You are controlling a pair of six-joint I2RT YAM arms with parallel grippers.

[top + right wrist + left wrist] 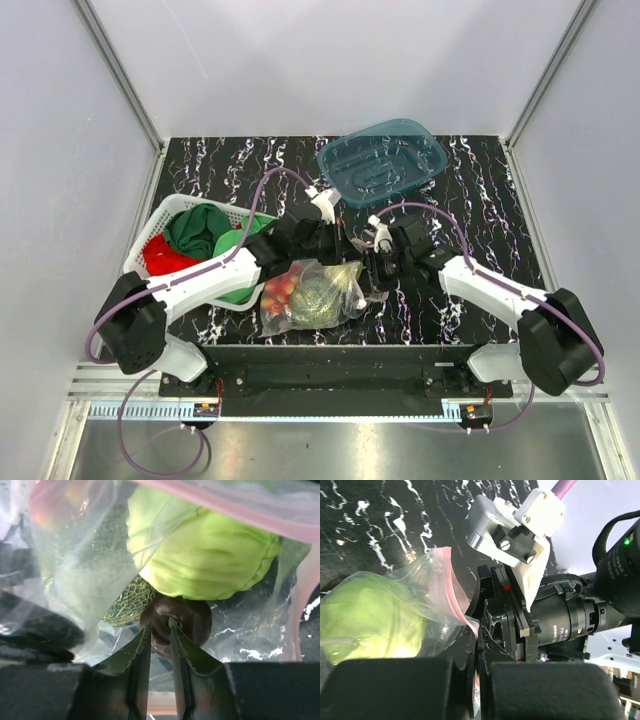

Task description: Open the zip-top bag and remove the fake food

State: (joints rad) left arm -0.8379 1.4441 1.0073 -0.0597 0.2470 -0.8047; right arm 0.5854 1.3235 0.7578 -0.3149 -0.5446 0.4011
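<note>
The zip-top bag (305, 298) lies on the desk (480, 190) between our two arms, near the front edge and just beside a white basket (165, 215) that holds green and red cloths (200, 232). The food is all inside the bag: a green cabbage (200, 555), a netted melon (120, 607), a dark brown round piece (190, 617) and some red and orange pieces (280, 290). Our left hand (479, 669) is clenched on the pink rim of the bag. Our right hand (161, 630) is at the same rim, its fingers almost together with a thin gap. We cannot tell if they pinch the film. A blue plastic tray (382, 163) rests further back.
</note>
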